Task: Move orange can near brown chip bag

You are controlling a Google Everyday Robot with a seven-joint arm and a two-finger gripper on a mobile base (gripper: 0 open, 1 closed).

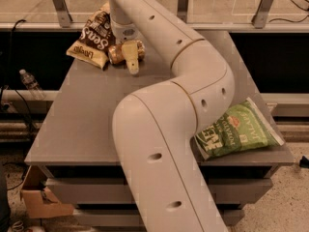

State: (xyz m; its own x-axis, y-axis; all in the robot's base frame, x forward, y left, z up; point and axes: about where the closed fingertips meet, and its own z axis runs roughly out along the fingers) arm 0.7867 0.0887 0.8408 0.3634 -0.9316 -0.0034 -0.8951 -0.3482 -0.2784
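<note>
- The orange can (116, 54) lies on the counter (87, 110), just beside the brown chip bag (91, 35).
- The claw (131, 61) sits at the can; it is open, not gripping it.
- Risk: a careless lift-off could snag the can and roll it away from the bag.
</note>
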